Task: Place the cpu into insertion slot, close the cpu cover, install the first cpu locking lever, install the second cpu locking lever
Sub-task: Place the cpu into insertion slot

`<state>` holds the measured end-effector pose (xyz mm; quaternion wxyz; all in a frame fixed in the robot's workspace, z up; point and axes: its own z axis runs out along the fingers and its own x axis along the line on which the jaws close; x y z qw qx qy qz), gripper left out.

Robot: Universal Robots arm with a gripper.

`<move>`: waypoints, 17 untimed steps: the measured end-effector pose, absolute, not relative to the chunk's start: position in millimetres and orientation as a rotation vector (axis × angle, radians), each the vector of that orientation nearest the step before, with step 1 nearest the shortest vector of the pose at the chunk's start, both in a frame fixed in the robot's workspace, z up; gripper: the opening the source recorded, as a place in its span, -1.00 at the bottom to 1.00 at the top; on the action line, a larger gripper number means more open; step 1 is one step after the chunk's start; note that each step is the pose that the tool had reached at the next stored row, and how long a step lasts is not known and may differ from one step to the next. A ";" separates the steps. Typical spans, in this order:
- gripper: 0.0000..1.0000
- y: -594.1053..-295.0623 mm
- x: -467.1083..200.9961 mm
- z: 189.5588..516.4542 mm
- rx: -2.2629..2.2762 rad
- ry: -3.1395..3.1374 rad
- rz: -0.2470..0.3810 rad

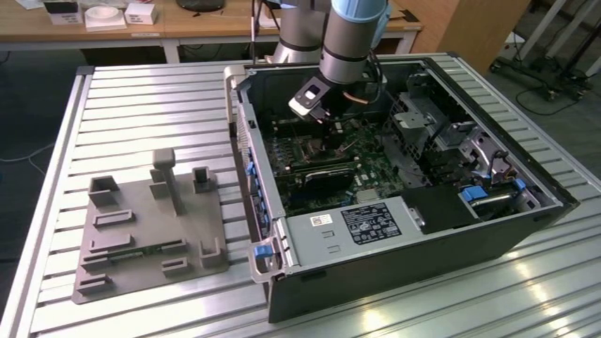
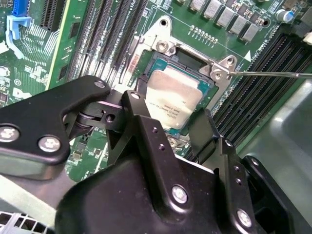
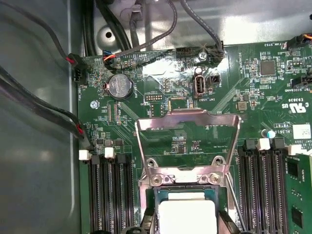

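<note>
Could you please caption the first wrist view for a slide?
The cpu cover stands open, with the cpu lying in the insertion slot.

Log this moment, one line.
cpu: in insertion slot | cpu cover: open | locking lever: free | hand: over cpu

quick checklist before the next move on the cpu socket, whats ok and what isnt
1. cpu lying in the insertion slot: ok.
2. cpu flat along every edge: cannot tell, the tool hides its near edge.
3. cpu cover closed: not ok, it stands raised on its hinge.
4. locking lever latched: not ok, the thin rod sticks out free.
5. cover's swing path clear: not ok, the tool hangs right over the cpu.
</note>
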<state>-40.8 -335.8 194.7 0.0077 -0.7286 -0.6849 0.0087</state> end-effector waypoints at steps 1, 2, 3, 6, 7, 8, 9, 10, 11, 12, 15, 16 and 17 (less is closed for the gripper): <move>0.22 -335.7 -40.8 194.6 -2.279 -2.140 0.027; 0.22 -335.5 -40.8 194.3 -2.280 -2.139 0.027; 0.22 -335.0 -40.9 194.1 -2.280 -2.139 0.028; 0.22 -333.8 -40.8 193.5 -2.281 -2.138 0.027; 0.22 -333.6 -40.8 193.3 -2.281 -2.138 0.027; 0.22 -333.3 -40.9 193.3 -2.281 -2.137 0.028; 0.22 -333.2 -40.9 193.2 -2.281 -2.137 0.028; 0.22 -333.2 -40.8 193.1 -2.282 -2.138 0.028; 0.22 -333.1 -40.8 193.1 -2.284 -2.137 0.030; 0.22 -333.1 -40.8 193.1 -2.286 -2.135 0.030; 0.22 -333.1 -40.8 193.3 -2.288 -2.136 0.034; 0.22 -333.1 -40.7 193.5 -2.289 -2.137 0.037; 0.22 -333.1 -40.8 193.6 -2.291 -2.139 0.039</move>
